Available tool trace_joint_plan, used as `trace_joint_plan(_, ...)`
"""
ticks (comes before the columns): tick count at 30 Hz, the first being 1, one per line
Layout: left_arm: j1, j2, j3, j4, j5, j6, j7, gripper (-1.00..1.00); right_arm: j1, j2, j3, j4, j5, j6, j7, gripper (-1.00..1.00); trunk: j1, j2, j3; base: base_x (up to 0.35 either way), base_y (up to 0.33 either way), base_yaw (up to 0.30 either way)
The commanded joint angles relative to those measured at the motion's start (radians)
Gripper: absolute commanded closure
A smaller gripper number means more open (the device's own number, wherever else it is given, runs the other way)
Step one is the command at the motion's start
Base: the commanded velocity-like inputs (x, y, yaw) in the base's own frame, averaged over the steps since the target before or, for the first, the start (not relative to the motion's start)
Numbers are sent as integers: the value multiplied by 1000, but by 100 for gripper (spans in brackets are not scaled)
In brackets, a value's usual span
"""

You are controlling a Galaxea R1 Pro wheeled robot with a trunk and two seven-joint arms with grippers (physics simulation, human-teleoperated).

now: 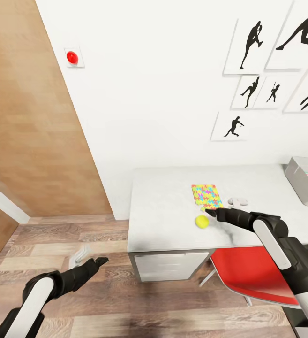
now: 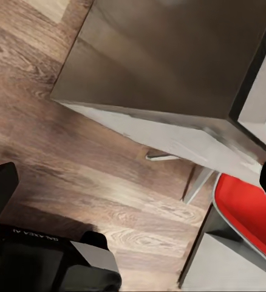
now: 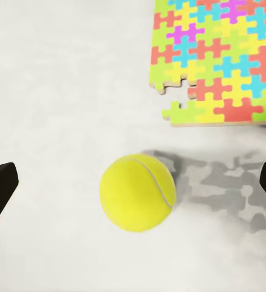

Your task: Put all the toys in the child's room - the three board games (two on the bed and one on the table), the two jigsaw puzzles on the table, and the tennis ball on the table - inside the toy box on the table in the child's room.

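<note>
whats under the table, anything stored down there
Under the table there is a white drawer unit and a red chair pushed partly in, on wood-plank floor. The tabletop hides the space further back.

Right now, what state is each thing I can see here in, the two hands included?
tennis ball: lying on the table, not held, close to the puzzle.
jigsaw puzzle: flat on the table, one corner piece missing.
toy box: at the table's far right, something colourful inside.
right hand: open, fingers either side of the ball.
left hand: low over the floor, holding nothing; open or shut unclear.
red chair: tucked at the table.
</note>
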Motion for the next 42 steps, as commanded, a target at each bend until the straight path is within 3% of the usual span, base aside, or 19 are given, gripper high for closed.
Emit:
trace_joint_plan(1,5,0,-1,-1,10,3,10,-100,-1,-1,1,-6,2,4,2,-100,1,-2,-2,0,0,0)
trace_joint_plan(14,22,-4,-5,37,-9,10,11,-100,-1,-5,-1,-12,1,5,5,-100,1,-2,-2,0,0,0)
trace_joint_plan(27,22,-8,-10,50,-11,6,-51,-100,-4,-13,-5,-14,0,18,3,-100,1,-2,-2,0,0,0)
trace_joint_plan(42,22,-10,-11,57,-13,1,-67,-100,-13,-3,2,-14,1,20,0,-100,1,-2,-2,0,0,0)
